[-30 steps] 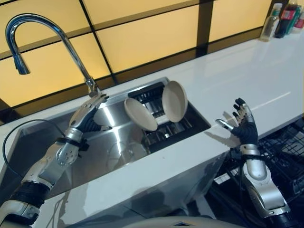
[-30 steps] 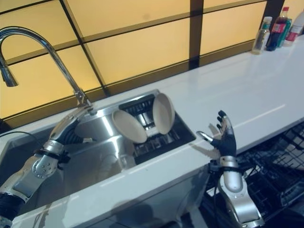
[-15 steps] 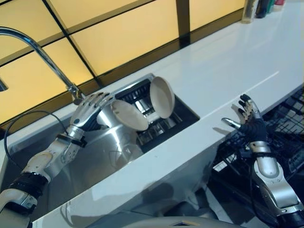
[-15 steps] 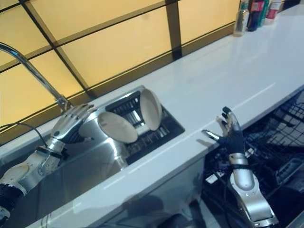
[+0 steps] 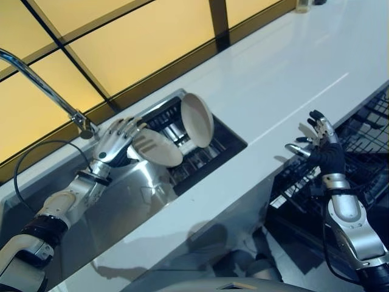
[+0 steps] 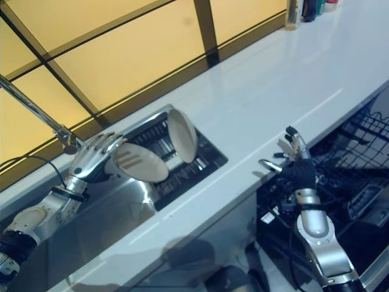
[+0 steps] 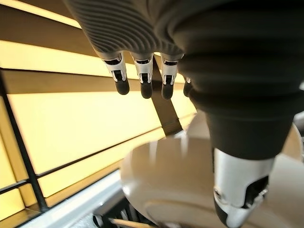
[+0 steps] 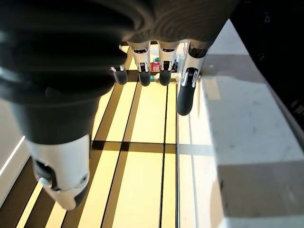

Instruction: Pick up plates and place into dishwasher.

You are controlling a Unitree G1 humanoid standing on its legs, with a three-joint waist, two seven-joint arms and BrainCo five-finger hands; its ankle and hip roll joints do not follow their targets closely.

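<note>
Two beige plates stand in the dark rack at the right end of the sink (image 5: pixel 127 207). The near plate (image 5: pixel 157 148) leans low to the left; the far plate (image 5: pixel 197 120) stands almost upright. My left hand (image 5: pixel 115 143) is at the near plate's left rim, open, with its fingers spread above the rim. In the left wrist view the thumb (image 7: pixel 237 190) lies over the plate (image 7: pixel 175 175) and the fingers (image 7: pixel 142 80) are straight. My right hand (image 5: pixel 325 152) is open and empty in the air by the counter's front edge, above the dishwasher rack (image 5: pixel 364 134).
A curved steel faucet (image 5: pixel 42 85) rises behind the left hand. The white counter (image 5: pixel 292 67) runs to the right, with bottles (image 6: pixel 307 7) at its far end. The black wire dishwasher rack is pulled out below the counter at the right.
The camera has shifted. My left hand has moved from the faucet's base to the near plate's rim. My right hand stays open and now hangs further right, over the rack.
</note>
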